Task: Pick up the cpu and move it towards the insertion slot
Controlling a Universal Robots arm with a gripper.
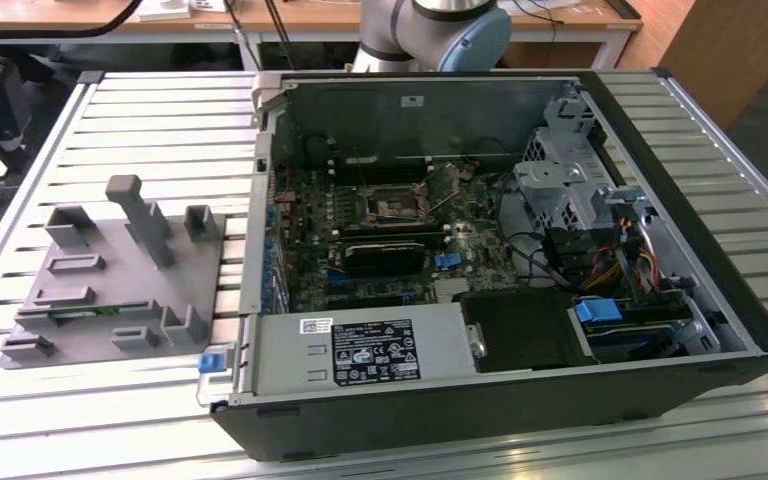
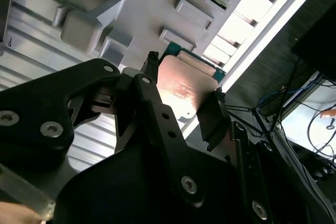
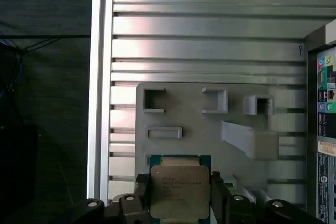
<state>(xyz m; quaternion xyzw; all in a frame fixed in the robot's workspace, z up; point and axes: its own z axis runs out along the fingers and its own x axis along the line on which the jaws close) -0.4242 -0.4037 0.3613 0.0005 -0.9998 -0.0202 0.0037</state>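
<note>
The tool (image 2: 185, 76) is pinching the cpu (image 3: 180, 191) between its fingers above the grey fixture (image 3: 189, 124), so the carry is seemingly beginning, calling for a firm, level hold toward the slot (image 1: 395, 205), well away inside the case (image 1: 518, 415).

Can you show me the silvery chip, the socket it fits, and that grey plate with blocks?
silvery-grey square cpu chip (image 3: 180, 192), first wrist view, middle of its metal top.
dark square insertion slot with metal frame (image 1: 395, 205), exterior view, its centre.
grey plastic plate with posts (image 1: 115, 285), exterior view, bare flat surface.
</note>
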